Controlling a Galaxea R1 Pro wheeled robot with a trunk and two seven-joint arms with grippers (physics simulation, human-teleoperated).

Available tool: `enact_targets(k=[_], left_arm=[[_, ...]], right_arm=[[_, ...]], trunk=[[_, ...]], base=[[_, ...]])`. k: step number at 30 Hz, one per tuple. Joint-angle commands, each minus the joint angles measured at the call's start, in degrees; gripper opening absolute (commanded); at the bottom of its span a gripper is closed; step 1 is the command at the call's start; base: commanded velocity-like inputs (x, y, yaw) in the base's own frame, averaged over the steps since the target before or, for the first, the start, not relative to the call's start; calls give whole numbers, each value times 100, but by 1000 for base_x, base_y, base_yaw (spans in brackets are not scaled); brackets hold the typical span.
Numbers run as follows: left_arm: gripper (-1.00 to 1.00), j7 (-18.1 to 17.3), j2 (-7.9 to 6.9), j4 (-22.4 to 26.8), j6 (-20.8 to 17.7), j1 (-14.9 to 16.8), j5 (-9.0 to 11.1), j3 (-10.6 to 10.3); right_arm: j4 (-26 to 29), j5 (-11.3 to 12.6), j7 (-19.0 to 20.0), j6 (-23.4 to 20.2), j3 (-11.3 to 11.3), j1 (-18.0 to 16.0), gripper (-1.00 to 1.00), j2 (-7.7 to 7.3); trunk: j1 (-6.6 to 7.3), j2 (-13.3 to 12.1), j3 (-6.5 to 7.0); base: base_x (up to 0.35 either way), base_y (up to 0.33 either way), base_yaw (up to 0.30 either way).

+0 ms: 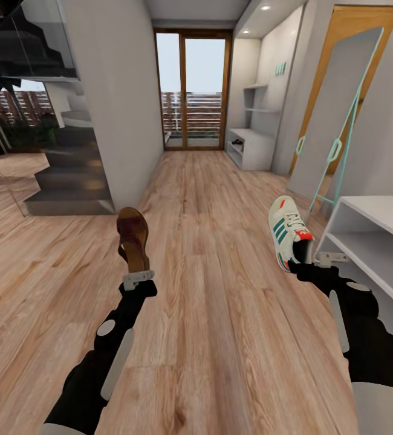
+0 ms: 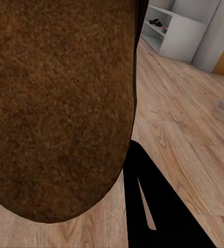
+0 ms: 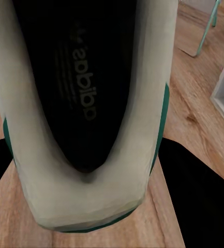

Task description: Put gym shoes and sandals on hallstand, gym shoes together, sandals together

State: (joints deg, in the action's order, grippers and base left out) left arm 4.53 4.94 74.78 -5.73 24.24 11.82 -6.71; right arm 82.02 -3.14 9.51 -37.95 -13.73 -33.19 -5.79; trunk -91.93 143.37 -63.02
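left end effector (image 1: 137, 279) with sandal (image 1: 133, 238) (raised)

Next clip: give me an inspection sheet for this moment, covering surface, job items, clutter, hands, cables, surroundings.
Surface: wood-plank corridor floor.
Job's things: brown sandal held aloft by left hand; gym shoe held aloft by right hand. Hallstand far down the corridor, something dark on a lower shelf, too small to identify.
Clutter: nothing seen.
Hands: both shut on footwear.
Cables: nothing seen.
Surroundings: plain white shelf unit beside the right arm, leaning mirror, stairs, glass balcony door.
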Motion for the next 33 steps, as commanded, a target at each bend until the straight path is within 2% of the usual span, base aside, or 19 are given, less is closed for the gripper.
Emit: enact_targets(k=[1, 33], left_arm=[[-100, 39, -2, 11, -33, 4, 31, -25], [-100, 39, -2, 13, -33, 4, 31, -49]], right_arm=[[7, -29, 38, -28, -7, -4, -100, 3], [7, -29, 33, -28, -6, -4, -100, 8]], trunk=[[-2, 2, -5], [-2, 2, -5]], base=[[346, 0, 0], [346, 0, 0]])
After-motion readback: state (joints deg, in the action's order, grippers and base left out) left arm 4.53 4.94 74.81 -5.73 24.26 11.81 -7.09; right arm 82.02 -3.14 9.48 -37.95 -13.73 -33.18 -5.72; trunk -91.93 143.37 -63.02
